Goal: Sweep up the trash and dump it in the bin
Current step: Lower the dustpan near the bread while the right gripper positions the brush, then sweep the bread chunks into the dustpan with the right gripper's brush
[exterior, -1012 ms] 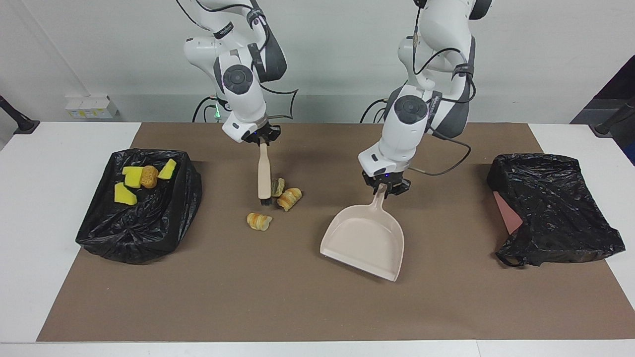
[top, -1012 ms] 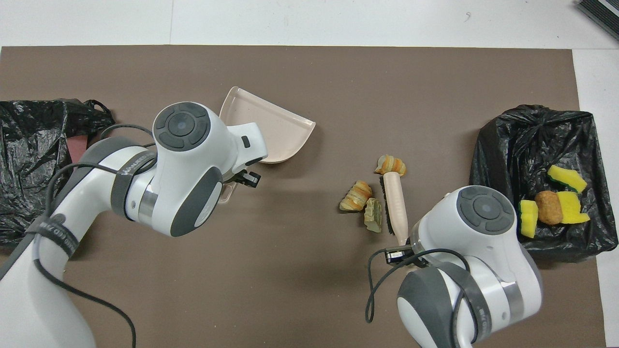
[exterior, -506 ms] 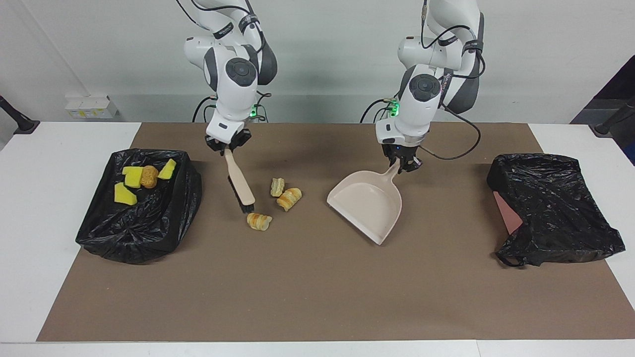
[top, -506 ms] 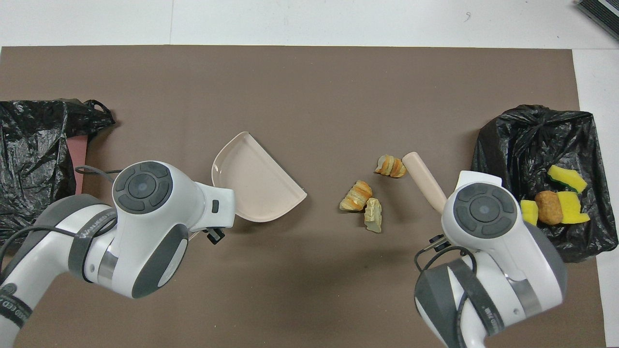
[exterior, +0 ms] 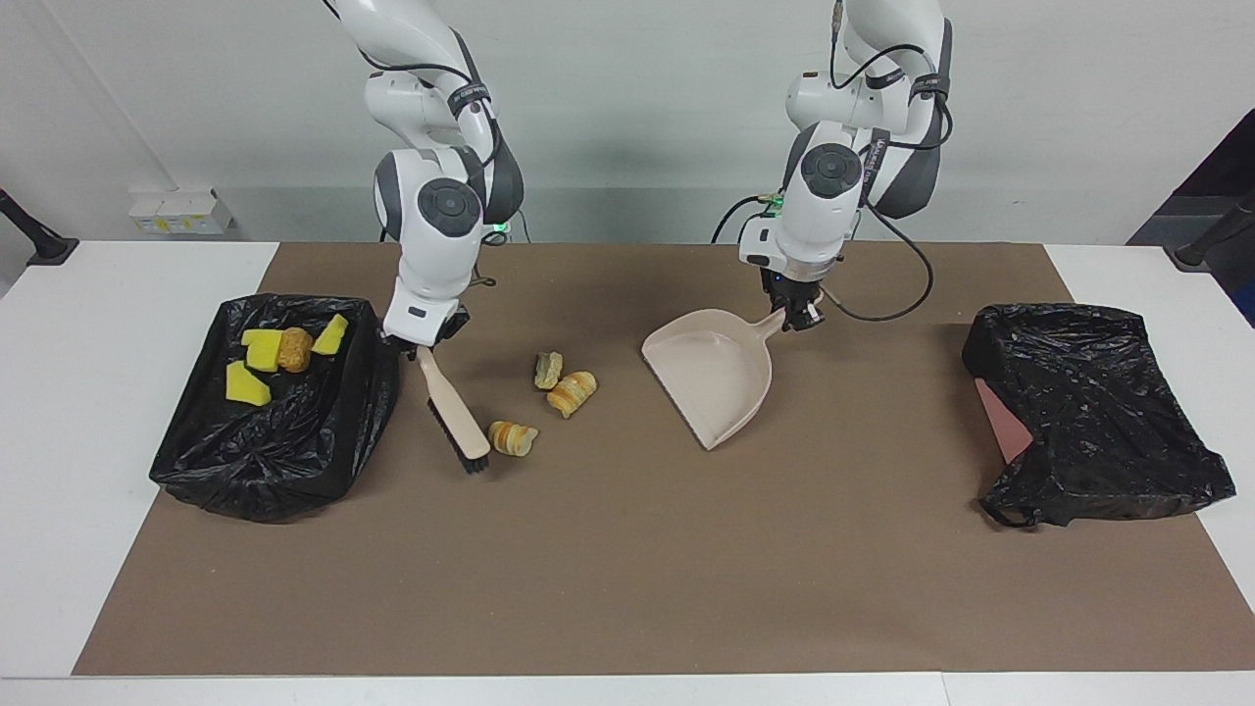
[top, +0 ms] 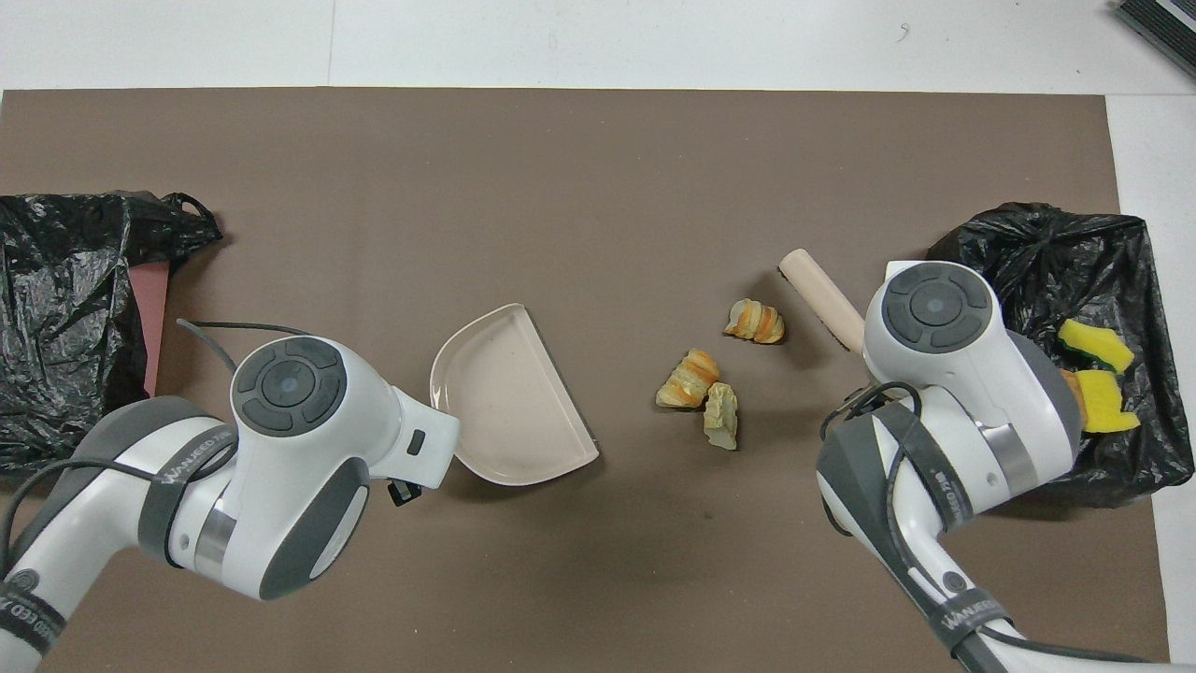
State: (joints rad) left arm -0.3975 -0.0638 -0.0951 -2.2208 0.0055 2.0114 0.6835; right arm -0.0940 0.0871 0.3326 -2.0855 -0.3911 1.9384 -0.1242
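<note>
Three striped bread-like trash pieces [exterior: 572, 391] [top: 689, 379] lie on the brown mat between the arms. My right gripper [exterior: 424, 343] is shut on the handle of the beige brush [exterior: 453, 410] [top: 822, 297], which slants down. Its bristle end sits beside the trash piece farthest from the robots [exterior: 513, 437], on that piece's bin side. My left gripper [exterior: 792, 319] is shut on the beige dustpan [exterior: 711, 378] [top: 509, 402], whose mouth faces the trash. The black-lined bin [exterior: 284, 431] [top: 1037, 243] holds yellow sponge bits [exterior: 247, 384] and a brown lump [exterior: 293, 349].
A second black bag [exterior: 1088, 402] [top: 65, 299] over something reddish lies at the left arm's end of the table. The brown mat [exterior: 608, 569] covers most of the white table. In the overhead view both wrists hide the grippers.
The right gripper swung the brush away from the two closer pieces toward the bin, down beside the farthest piece. The left gripper pulled the dustpan toward the robots and turned its mouth to the trash.
</note>
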